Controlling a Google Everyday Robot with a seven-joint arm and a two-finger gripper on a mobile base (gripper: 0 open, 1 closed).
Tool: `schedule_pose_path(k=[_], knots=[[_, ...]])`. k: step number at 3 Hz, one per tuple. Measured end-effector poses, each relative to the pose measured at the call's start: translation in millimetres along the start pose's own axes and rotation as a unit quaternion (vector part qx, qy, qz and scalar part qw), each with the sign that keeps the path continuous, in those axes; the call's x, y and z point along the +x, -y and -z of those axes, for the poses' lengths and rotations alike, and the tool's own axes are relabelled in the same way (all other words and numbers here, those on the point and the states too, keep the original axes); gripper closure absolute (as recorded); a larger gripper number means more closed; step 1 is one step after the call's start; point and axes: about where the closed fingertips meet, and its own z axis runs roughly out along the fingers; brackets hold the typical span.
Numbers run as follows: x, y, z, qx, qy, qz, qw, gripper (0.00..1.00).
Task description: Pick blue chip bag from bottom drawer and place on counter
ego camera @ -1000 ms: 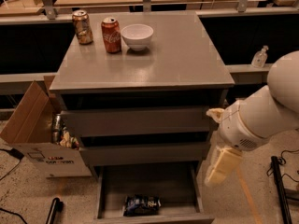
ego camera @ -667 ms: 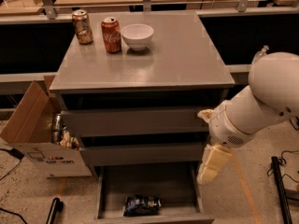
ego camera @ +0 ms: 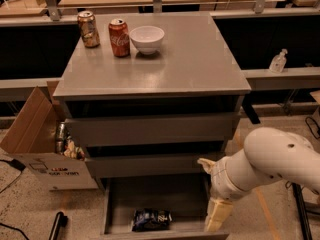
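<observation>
The blue chip bag [ego camera: 151, 219] lies flat near the front of the open bottom drawer [ego camera: 150, 196]. My gripper [ego camera: 218, 215] hangs from the white arm at the drawer's right edge, to the right of the bag and apart from it. The counter [ego camera: 185, 59] is the grey top of the cabinet above.
On the counter's far left stand a tan can [ego camera: 88, 29], a red cola can [ego camera: 119, 30] and a white bowl [ego camera: 146, 39]. An open cardboard box [ego camera: 37, 144] with items sits left of the cabinet. A clear bottle [ego camera: 278, 61] stands on the ledge at right.
My arm has moved down and to the left, bringing the gripper lower toward the drawer's right side. The bag has not moved.
</observation>
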Motion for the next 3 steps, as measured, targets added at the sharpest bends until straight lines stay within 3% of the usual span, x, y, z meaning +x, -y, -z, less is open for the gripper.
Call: schedule_pose_path(k=[1, 2, 3], knots=[[1.4, 11.1, -6.3, 0.032, 0.008, 0.004, 0.9995, 0.00], [1.3, 11.1, -6.3, 0.032, 0.008, 0.004, 0.9995, 0.00], [2.1, 23.6, -39.6, 0.021, 0.028, 0.006, 0.9994, 0.00]])
